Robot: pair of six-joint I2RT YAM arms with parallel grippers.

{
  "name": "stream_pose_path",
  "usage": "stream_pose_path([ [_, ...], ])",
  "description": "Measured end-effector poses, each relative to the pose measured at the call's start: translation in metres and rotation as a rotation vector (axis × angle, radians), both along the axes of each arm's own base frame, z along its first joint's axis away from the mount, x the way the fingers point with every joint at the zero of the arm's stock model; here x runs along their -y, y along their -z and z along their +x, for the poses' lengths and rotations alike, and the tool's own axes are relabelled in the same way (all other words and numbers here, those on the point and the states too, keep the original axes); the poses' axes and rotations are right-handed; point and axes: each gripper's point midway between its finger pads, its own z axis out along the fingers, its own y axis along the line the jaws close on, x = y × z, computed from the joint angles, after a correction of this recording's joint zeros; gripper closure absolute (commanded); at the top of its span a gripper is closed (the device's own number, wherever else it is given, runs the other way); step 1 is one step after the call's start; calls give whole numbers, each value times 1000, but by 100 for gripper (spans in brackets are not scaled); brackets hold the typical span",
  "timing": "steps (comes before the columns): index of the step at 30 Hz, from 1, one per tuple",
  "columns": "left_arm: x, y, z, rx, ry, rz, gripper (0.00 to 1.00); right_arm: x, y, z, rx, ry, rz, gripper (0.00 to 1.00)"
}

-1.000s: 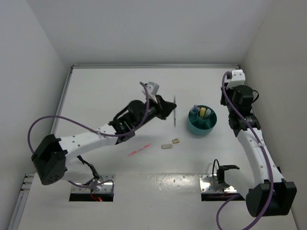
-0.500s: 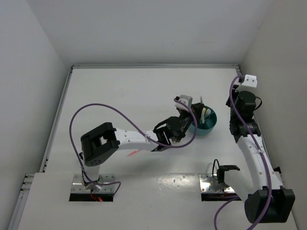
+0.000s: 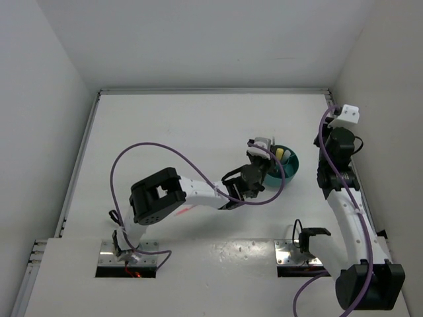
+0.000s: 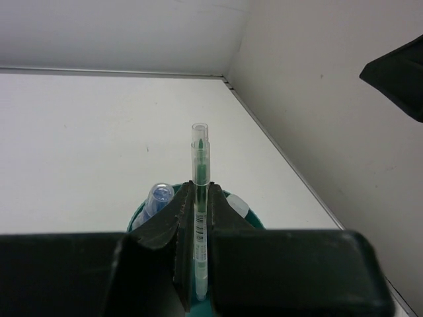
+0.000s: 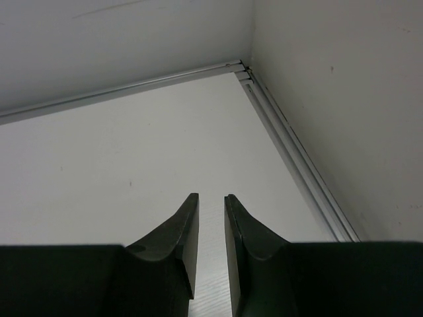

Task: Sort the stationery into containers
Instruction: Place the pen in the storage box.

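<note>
Over toward the table's right edge, the left end effector [image 4: 198, 224] is clamped on a green-cored pen [image 4: 199, 198] right above the teal cup [image 3: 281, 165], which already holds a few items. A pink stick [image 3: 186, 211] looks left near the front edge. The right end effector [image 5: 210, 228], nearly closed and empty, sits by the far right corner, so there's room.

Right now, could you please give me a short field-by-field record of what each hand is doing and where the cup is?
left hand: shut on a clear pen with green ink, held over the cup
right hand: holds nothing, fingers nearly together, raised near the right wall
teal cup: right of table centre, partly hidden by the left hand
cup contents: a yellow highlighter and a blue-capped marker
pen status: not yet released
</note>
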Motion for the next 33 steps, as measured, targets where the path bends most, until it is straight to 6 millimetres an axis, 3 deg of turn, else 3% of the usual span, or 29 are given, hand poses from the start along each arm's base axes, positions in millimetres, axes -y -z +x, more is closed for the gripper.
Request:
stream_pose_path([
  [11,1,27,2,-21,-27,51,100,4,2,-1,3,16,11,78],
  [16,5,35,-4,-29,-24,71,78,6,2,-2,4,21,15,78],
  [18,6,38,-6,-32,-24,81,66,6,2,-2,4,21,15,78],
  [21,6,41,-8,-39,-26,88,58,7,2,-2,4,25,15,78],
  [30,7,41,-14,-36,-29,106,57,9,2,-2,7,30,21,76],
  [31,8,40,-18,-30,-27,117,58,9,2,-2,7,31,22,72],
  [32,9,36,-24,-22,-22,124,60,9,1,-3,8,27,22,59],
  [33,10,28,-33,-9,-11,130,75,8,1,-3,9,22,25,50],
])
